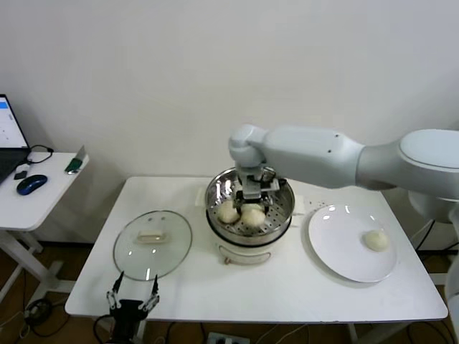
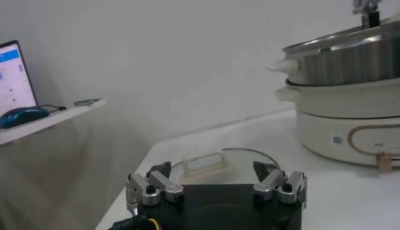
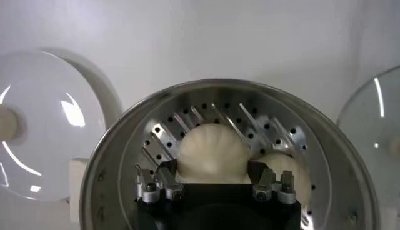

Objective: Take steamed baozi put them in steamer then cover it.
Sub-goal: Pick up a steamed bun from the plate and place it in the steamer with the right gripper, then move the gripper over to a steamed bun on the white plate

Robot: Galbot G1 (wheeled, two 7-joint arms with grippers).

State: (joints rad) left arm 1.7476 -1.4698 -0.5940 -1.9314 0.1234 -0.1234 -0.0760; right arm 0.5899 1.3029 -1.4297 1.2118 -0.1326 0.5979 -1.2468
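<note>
The steel steamer [image 1: 215, 193] stands on its white cooker base at the table's middle. My right gripper [image 1: 252, 193] reaches down into it. In the right wrist view the right gripper [image 3: 212, 170] is shut on a cream-white baozi [image 3: 214, 147] that sits low over the perforated bottom, with a second baozi [image 3: 289, 172] beside it. The head view shows two baozi [image 1: 228, 212] in the steamer and one baozi [image 1: 376, 240] on the white plate [image 1: 337, 244]. The glass cover [image 1: 153, 242] lies flat on the table at the left. My left gripper [image 1: 133, 294] hangs open and empty at the front edge, facing the cover [image 2: 207, 162].
The plate is right of the steamer, near the table's right edge. A side table [image 1: 43, 197] with a laptop and mouse stands at the far left. The steamer and cooker base [image 2: 350, 131] rise to one side of the left gripper [image 2: 212, 170].
</note>
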